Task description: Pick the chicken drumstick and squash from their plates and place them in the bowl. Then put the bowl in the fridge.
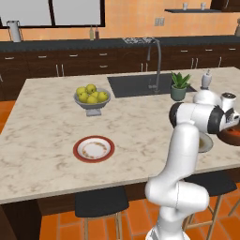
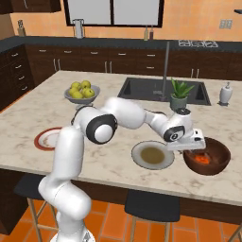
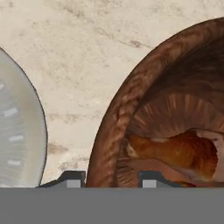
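Note:
The dark-brown wooden bowl (image 2: 213,168) stands on the island at the right, next to the empty grey-beige plate (image 2: 152,155). My gripper (image 2: 193,148) reaches down over the bowl's near-left rim (image 3: 113,124). One fingertip is outside the wall and the other inside. Inside the bowl lie the orange-red squash (image 2: 202,159) and an orange-brown drumstick (image 3: 175,151) with a paler end. The red-rimmed white plate (image 1: 93,149) is empty at the left. The fridge is out of view.
A grey footed bowl of yellow-green fruit (image 1: 92,97) stands mid-island. The sink and tall faucet (image 1: 156,61), a potted plant (image 2: 179,96) and a soap dispenser (image 2: 225,93) lie behind the bowl. Dark stools (image 1: 101,201) sit under the island's front edge.

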{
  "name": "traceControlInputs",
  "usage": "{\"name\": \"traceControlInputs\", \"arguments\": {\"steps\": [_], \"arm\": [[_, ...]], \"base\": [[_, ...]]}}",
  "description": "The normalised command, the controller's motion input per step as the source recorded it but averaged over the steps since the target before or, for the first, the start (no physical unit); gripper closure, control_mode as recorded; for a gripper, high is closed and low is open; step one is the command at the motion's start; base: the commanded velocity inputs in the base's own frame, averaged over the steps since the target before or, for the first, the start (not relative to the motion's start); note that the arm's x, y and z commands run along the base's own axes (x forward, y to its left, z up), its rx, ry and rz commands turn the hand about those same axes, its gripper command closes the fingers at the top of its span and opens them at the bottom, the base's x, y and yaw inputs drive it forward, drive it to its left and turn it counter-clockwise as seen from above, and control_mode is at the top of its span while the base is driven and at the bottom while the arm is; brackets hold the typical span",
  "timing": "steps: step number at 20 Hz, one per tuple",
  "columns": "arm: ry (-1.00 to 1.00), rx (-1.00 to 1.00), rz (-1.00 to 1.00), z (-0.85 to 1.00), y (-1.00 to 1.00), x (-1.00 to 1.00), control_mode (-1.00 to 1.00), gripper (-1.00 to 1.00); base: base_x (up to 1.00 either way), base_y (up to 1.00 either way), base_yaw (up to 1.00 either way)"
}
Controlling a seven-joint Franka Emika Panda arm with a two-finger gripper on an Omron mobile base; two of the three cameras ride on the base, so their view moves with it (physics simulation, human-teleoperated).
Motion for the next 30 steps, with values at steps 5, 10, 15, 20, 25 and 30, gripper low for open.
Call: {"name": "traceControlInputs", "arguments": {"steps": [5,10,15,20,25,30], "arm": [[-0.11,0.05,0.40,-0.32,-0.27,-0.05,-1.00,1.00],[0.09,0.01,0.45,1.00,0.42,-1.00,-1.00,1.00],[0.11,0.00,0.40,0.67,1.00,-1.00,-1.00,1.00],[0.06,0.00,0.29,0.49,1.00,-0.99,-1.00,1.00],[0.03,0.01,0.20,0.19,1.00,-0.55,-1.00,1.00],[0.00,-0.01,0.31,0.18,1.00,-0.11,-1.00,1.00]], "base": [[0.00,0.00,0.00],[0.00,0.00,0.00],[0.00,0.00,0.00],[0.00,0.00,0.00],[0.00,0.00,0.00],[0.00,0.00,0.00]]}}
